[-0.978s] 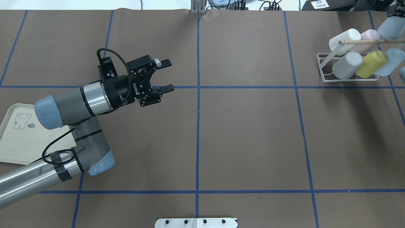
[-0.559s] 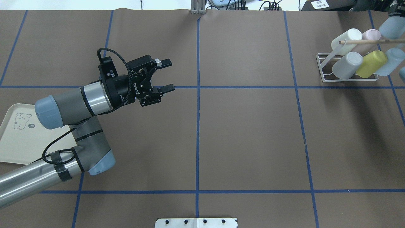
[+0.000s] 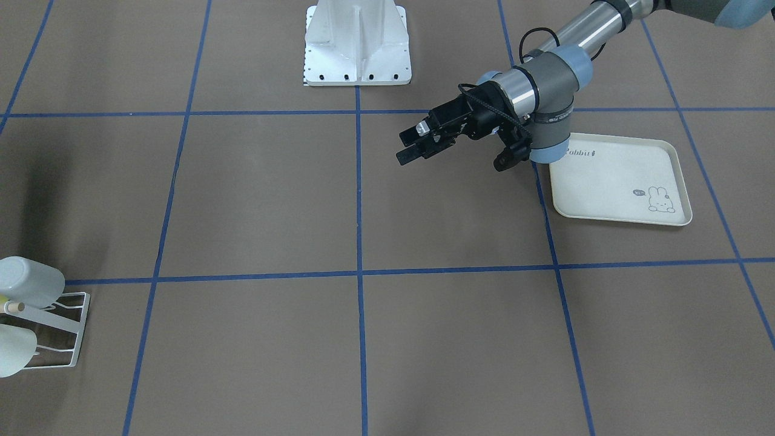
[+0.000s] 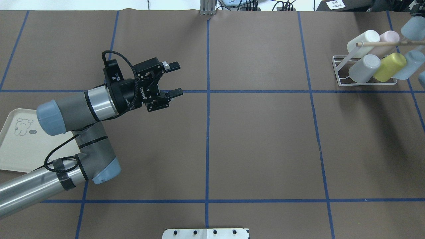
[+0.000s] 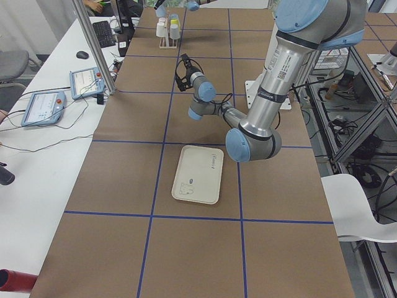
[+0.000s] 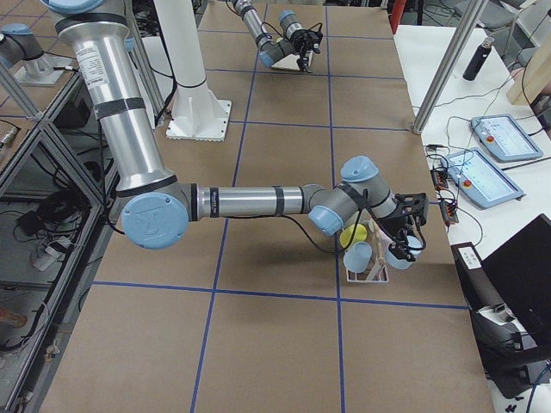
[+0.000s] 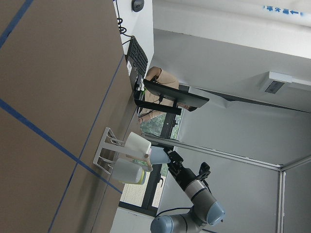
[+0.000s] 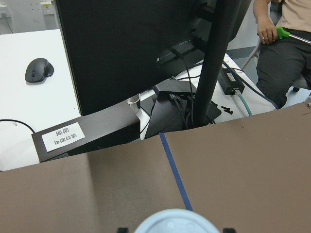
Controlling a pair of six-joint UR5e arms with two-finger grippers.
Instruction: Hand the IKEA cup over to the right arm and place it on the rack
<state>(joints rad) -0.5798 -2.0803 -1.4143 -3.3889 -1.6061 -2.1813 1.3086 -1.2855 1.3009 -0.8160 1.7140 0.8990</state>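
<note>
Grips the pale blue IKEA cup (image 4: 413,29) in the right fingers (image 4: 416,9), closed on its sides, at the table's far right end, just beside the upper wooden peg (image 4: 382,43) of the rack (image 4: 347,59); cannot tell whether touching. Holds the left fingers (image 4: 175,93) spread wide and empty above the table (image 4: 259,139), near the rabbit-print tray (image 4: 13,152).

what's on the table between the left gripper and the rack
Bare stretch: overhead view shows only taped brown paper between the left gripper and the rack.
</note>
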